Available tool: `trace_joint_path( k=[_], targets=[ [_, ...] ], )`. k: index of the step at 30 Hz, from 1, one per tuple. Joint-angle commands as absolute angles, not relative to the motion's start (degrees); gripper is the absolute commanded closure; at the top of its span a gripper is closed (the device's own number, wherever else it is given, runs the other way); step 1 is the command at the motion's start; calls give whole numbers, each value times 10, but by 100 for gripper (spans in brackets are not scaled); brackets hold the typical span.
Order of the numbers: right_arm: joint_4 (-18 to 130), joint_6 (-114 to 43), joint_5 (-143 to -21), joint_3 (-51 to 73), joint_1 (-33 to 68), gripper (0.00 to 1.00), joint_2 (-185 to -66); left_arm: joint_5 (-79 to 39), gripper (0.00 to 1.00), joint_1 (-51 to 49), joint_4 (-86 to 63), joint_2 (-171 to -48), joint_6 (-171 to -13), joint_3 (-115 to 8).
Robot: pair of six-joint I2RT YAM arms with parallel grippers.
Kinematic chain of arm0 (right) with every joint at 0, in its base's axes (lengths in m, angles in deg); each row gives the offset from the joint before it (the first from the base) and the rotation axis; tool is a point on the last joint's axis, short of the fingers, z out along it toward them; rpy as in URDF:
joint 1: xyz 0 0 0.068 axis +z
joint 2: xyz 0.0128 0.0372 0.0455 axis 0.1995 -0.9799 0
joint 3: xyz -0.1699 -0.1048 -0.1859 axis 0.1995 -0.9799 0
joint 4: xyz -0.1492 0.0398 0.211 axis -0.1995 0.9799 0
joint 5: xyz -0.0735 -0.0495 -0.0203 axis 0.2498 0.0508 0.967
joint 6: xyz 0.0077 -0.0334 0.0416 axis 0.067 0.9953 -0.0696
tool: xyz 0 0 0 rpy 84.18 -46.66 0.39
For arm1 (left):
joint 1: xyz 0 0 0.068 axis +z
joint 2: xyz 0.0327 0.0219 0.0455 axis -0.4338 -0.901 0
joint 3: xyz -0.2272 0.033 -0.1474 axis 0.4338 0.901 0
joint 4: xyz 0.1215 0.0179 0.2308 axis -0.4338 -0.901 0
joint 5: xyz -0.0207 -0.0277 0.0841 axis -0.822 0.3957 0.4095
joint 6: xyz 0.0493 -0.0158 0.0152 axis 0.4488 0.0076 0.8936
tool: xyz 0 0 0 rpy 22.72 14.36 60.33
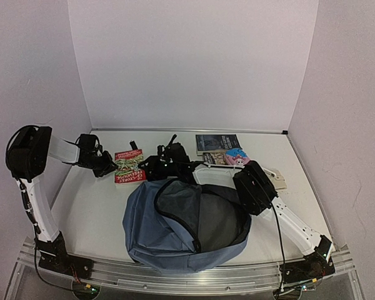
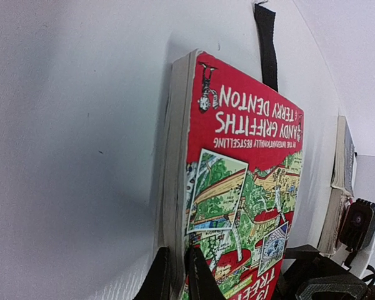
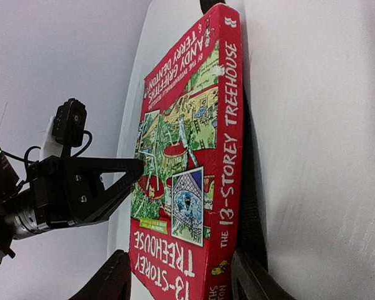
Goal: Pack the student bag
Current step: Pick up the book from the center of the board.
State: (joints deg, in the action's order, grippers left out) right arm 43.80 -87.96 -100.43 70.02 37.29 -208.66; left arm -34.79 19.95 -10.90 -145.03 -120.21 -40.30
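The slate-blue student bag lies open at the table's front, its dark lining showing. Behind it a red paperback is held between both arms. My left gripper is shut on the paperback's page edge, one black finger on the cover and the other behind. In the right wrist view that left gripper reaches the cover from the left. My right gripper stands open, its fingers either side of the paperback's near end; whether they touch it I cannot tell.
A black strap runs under the paperback's spine. At the back right lie a dark book, a second book, a pink pencil case and a white object. White walls close in the table on three sides.
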Motion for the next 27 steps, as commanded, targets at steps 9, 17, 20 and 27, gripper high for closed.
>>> trace_joint_path(
  k=[9, 17, 20, 27],
  targets=[
    [343, -863, -1096, 657, 413, 86, -2058, -473, 99, 123, -151, -1432, -1208, -366],
    [340, -795, -1043, 575, 412, 100, -1960, -393, 82, 123, -226, -1367, -1184, -372],
    [339, -774, -1029, 557, 412, 100, -1918, -337, 52, 123, -259, -1308, -1178, -373],
    [340, -737, -1021, 558, 410, 100, -1839, -238, 19, 127, -328, -1152, -1162, -374]
  ],
)
